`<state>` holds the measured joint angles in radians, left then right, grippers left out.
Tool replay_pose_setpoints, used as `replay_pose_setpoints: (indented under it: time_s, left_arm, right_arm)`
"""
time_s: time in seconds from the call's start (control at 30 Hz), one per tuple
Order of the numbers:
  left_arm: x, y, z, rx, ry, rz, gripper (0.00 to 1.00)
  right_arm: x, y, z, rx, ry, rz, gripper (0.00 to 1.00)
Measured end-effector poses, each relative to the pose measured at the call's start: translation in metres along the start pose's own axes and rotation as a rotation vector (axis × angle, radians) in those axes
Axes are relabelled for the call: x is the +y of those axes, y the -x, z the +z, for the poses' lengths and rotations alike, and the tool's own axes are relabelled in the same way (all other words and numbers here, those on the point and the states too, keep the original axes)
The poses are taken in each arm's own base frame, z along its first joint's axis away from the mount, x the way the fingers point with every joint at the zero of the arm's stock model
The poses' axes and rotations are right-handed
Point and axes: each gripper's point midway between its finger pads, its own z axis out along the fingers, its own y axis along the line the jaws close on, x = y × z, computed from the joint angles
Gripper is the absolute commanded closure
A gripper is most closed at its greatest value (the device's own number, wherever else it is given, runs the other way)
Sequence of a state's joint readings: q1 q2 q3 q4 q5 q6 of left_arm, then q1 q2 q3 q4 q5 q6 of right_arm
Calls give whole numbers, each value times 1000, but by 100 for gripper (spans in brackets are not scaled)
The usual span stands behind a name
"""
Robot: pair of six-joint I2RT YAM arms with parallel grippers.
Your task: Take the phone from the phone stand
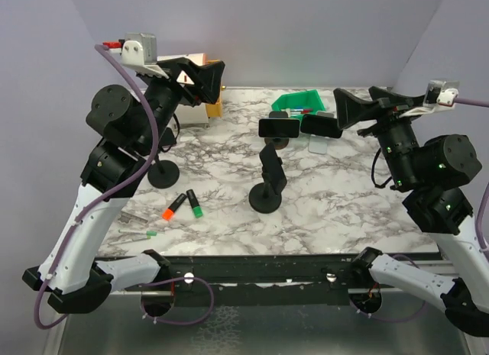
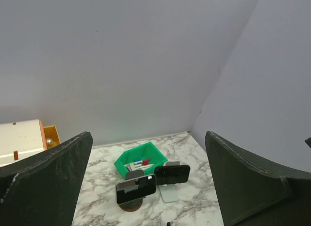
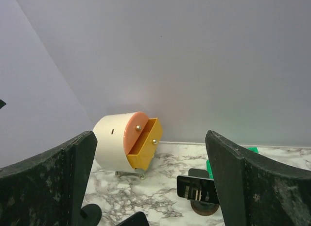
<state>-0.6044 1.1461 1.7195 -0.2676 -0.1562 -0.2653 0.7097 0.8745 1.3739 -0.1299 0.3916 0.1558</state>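
Two dark phones stand sideways at the back middle of the marble table. One phone (image 1: 278,127) (image 2: 135,189) (image 3: 197,189) rests on a round-based phone stand (image 2: 131,205) (image 3: 204,207). The other phone (image 1: 321,126) (image 2: 172,174) leans on a light grey stand (image 2: 168,193) just to its right. My left gripper (image 1: 210,80) (image 2: 147,134) hangs open high at the back left, far from both. My right gripper (image 1: 344,109) (image 3: 149,134) is open too, raised just right of the phones, touching nothing.
A green bin (image 1: 306,103) (image 2: 141,160) of markers sits behind the phones. A white and orange drawer box (image 3: 127,144) with its drawer open stands at back left. An empty black stand (image 1: 267,183) is mid-table, another (image 1: 163,172) at left. Two markers (image 1: 183,204) lie near the front.
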Motion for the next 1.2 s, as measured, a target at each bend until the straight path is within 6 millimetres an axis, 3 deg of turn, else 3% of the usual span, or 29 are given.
replay_pose_setpoints:
  time_s: [0.1,0.27,0.5,0.63,0.87,1.03,1.2]
  left_arm:
    - [5,-18,1,32,11,6,1]
    - [18,-59,1,107,37,28,1]
    - [25,-100,-7,147,10,52,1]
    - [23,-124,-13,176,-35,63,1]
    - [12,-145,-15,217,-128,70,1]
    - [4,-166,-21,260,-199,66,1]
    - [4,-189,-27,295,-228,55,1]
  right_arm:
    - [-2,-6,-1,-5,3,-20,4]
    - [-10,-36,-9,14,0,-32,5]
    - [3,-26,-2,19,55,-66,4]
    - [9,-43,-3,64,107,-107,5]
    - [16,-99,-11,202,203,-175,6]
    - [11,-153,-26,315,245,-201,6]
    - [6,-191,-45,390,276,-194,6]
